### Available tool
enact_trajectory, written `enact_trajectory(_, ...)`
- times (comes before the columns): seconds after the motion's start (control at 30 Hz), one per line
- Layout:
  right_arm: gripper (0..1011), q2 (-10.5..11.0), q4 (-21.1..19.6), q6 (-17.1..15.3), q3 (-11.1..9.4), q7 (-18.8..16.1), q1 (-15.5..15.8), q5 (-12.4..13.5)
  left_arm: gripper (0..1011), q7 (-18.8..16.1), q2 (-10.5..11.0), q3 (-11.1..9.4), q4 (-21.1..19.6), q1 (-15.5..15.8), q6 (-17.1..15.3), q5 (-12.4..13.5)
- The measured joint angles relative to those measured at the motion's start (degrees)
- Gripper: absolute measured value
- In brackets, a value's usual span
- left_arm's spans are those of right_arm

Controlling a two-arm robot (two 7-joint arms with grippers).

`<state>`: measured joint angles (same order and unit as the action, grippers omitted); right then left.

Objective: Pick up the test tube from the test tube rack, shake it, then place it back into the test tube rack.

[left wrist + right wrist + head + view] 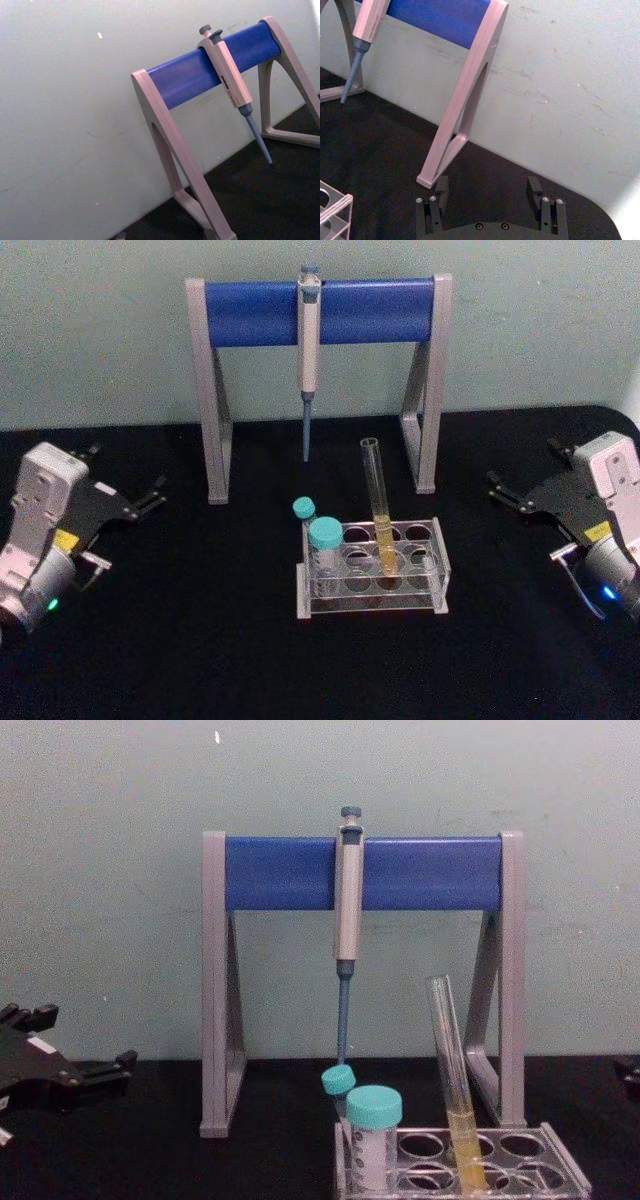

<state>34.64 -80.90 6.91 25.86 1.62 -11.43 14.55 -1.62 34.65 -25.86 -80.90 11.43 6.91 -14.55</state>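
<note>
The test tube [379,502], tall clear glass with yellow liquid in its lower part, stands slightly tilted in a middle hole of the test tube rack [441,562], a low clear plastic rack at the table's centre. From the chest view the test tube [452,1080] leans left above the rack [565,1168]. My left gripper [128,470] rests open at the far left, well clear of the rack, and also shows low in the chest view [80,1038]. My right gripper [524,464] rests open at the far right, its fingers spread with nothing between them [487,185].
A grey-and-blue pipette stand [318,310] stands behind the rack with a pipette [308,360] hanging from its bar. Two teal-capped vials [325,537] sit in the rack's left holes. Black tabletop lies between each gripper and the rack. A pale wall is behind.
</note>
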Motion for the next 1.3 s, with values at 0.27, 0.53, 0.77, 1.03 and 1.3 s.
enact_trajectory(0.27,1000,0.0,0.0,0.0,0.0,0.0,0.0,0.0,1001,0.0,0.0,0.0,0.0,0.0,0.0,0.0)
enact_trajectory(0.53,1000,0.0,0.0,0.0,0.0,0.0,0.0,0.0,1002,0.0,0.0,0.0,0.0,0.0,0.0,0.0)
enact_trajectory(0.77,1000,0.0,0.0,-0.01,0.0,0.0,0.0,0.0,1001,0.0,0.0,0.0,0.0,0.0,0.0,0.0)
enact_trajectory(1.03,1000,0.0,0.0,-0.01,0.0,0.0,0.0,0.0,1001,0.0,0.0,0.0,0.0,0.0,0.0,0.0)
enact_trajectory(1.3,1000,0.0,0.0,0.0,0.0,0.0,0.0,0.0,1002,0.0,0.0,0.0,0.0,0.0,0.0,0.0)
